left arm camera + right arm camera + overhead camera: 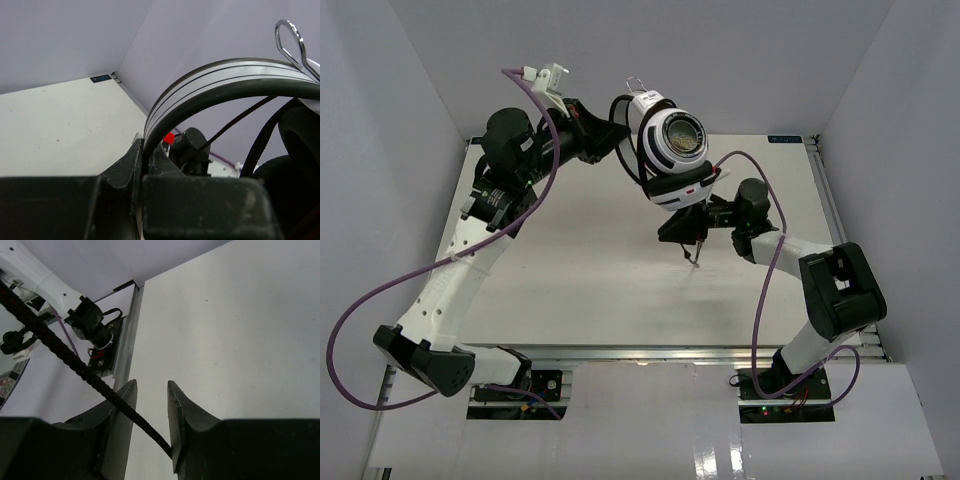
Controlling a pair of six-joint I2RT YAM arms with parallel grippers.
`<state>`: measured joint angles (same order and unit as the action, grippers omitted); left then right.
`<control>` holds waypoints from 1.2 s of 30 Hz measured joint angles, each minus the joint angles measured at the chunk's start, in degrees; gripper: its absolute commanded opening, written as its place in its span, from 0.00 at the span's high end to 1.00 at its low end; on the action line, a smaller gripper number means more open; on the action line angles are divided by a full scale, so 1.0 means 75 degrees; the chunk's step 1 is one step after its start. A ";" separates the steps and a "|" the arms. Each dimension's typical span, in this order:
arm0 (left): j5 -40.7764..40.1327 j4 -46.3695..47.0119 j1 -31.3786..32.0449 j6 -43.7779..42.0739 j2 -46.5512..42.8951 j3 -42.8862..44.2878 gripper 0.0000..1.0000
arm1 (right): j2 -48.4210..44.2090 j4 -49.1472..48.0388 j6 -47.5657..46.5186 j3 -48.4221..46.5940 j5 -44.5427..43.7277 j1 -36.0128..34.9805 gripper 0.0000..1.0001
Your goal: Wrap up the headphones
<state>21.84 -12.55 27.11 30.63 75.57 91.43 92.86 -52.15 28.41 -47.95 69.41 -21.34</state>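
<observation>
Top external: headphones [672, 150] are held aloft over the table [580, 280], headband [220, 75] pinched by left gripper [148, 150]. Jaws of right gripper [151, 390] are parted, cord [65, 357] lying loose between them. Cord could be dropped and wrap tension lost unless it is clamped first.

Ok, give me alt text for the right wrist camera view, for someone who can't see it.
The right tool stands open, with the dark braided headphone cord running diagonally from upper left down through the gap between its two black fingers. Beyond lies the white table.
</observation>
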 measured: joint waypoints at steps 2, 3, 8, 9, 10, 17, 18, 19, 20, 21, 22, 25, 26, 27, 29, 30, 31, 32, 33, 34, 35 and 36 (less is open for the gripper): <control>-0.0099 0.0084 0.0000 0.0207 0.0052 0.0149 1.00 | 0.0000 -0.0699 0.0472 0.0091 0.0105 -0.0140 0.62; -0.0150 0.0108 0.0000 0.0294 0.0087 0.0233 1.00 | 0.0000 -0.0984 0.0652 0.0118 0.0160 -0.0209 0.62; -0.0869 -0.0147 0.0016 0.0466 0.0329 0.0851 1.00 | -0.0203 -0.1827 0.0919 0.0590 0.0414 -0.0475 0.63; -0.1159 -0.0240 0.0020 0.0464 0.0368 0.0982 1.00 | -0.0316 -0.1839 0.0841 0.0778 0.0470 -0.0490 0.64; -0.1423 -0.0322 0.0018 0.0463 0.0383 0.1068 1.00 | -0.0450 -0.1754 0.0677 0.0955 0.0524 -0.0500 0.67; -0.3340 -0.0917 -0.0019 0.0476 0.0438 0.1220 1.00 | -0.1999 0.0847 -0.1787 0.1312 0.0335 -0.0641 0.92; -0.3579 -0.1001 -0.0024 0.0444 0.0480 0.1220 1.00 | -0.2312 0.1659 -0.2355 0.1207 0.0161 -0.0698 0.92; -0.3824 -0.1082 -0.0032 0.0390 0.0539 0.1220 1.00 | -0.2592 0.2417 -0.2980 0.1029 -0.0052 -0.0782 0.92; -0.4026 -0.1149 -0.0038 0.0315 0.0615 0.1217 1.00 | -0.2844 0.3263 -0.3629 0.0780 -0.0316 -0.0880 0.92; -0.4245 -0.1218 -0.0044 0.0194 0.0701 0.1205 1.00 | -0.3014 0.4016 -0.4221 0.0506 -0.0617 -0.0967 0.92; -0.4468 -0.1276 -0.0051 0.0044 0.0788 0.1164 1.00 | -0.3143 0.4763 -0.4772 0.0168 -0.0983 -0.1073 0.92; -0.5105 -0.1333 -0.0056 -0.0419 0.1053 0.0777 1.00 | -0.3449 0.6676 -0.6271 -0.0795 -0.2207 -0.1463 0.92; -0.5275 -0.1362 -0.0058 -0.0568 0.1143 0.0596 1.00 | -0.3540 0.7241 -0.6724 -0.1069 -0.2696 -0.1617 0.92; -0.5410 -0.1389 -0.0058 -0.0737 0.1259 0.0411 1.00 | -0.3601 0.7745 -0.7100 -0.1297 -0.3157 -0.1776 0.92; -0.5657 -0.1444 -0.0078 -0.1090 0.1515 -0.0005 1.00 | -0.3629 0.8597 -0.7810 -0.1763 -0.3964 -0.2058 0.92; -0.5755 -0.1482 -0.0086 -0.1266 0.1665 -0.0239 1.00 | -0.3621 0.8966 -0.8132 -0.2001 -0.4358 -0.2198 0.92; -0.5813 -0.1542 -0.0095 -0.1419 0.1824 -0.0432 1.00 | -0.3591 0.9334 -0.8462 -0.2269 -0.4768 -0.2323 0.92; -0.5847 -0.1604 -0.0103 -0.1565 0.1989 -0.0616 1.00 | -0.3551 0.9672 -0.8782 -0.2531 -0.5167 -0.2436 0.92; -0.5837 -0.1653 -0.0107 -0.1708 0.2159 -0.0805 1.00 | -0.3497 0.9917 -0.9062 -0.2753 -0.5535 -0.2523 0.92; -0.5789 -0.1714 -0.0099 -0.1822 0.2307 -0.0990 1.00 | -0.3419 1.0114 -0.9321 -0.2965 -0.5957 -0.2594 0.92; -0.5690 -0.1769 -0.0096 -0.1935 0.2452 -0.1172 1.00 | -0.3324 1.0225 -0.9597 -0.3123 -0.6381 -0.2660 0.92; -0.5528 -0.1816 -0.0063 -0.2045 0.2547 -0.1333 1.00 | -0.3223 1.0308 -0.9848 -0.3211 -0.6847 -0.2711 0.92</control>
<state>-19.62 -26.18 26.64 15.29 94.68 81.43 68.69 25.16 -45.46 -72.04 18.06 -41.67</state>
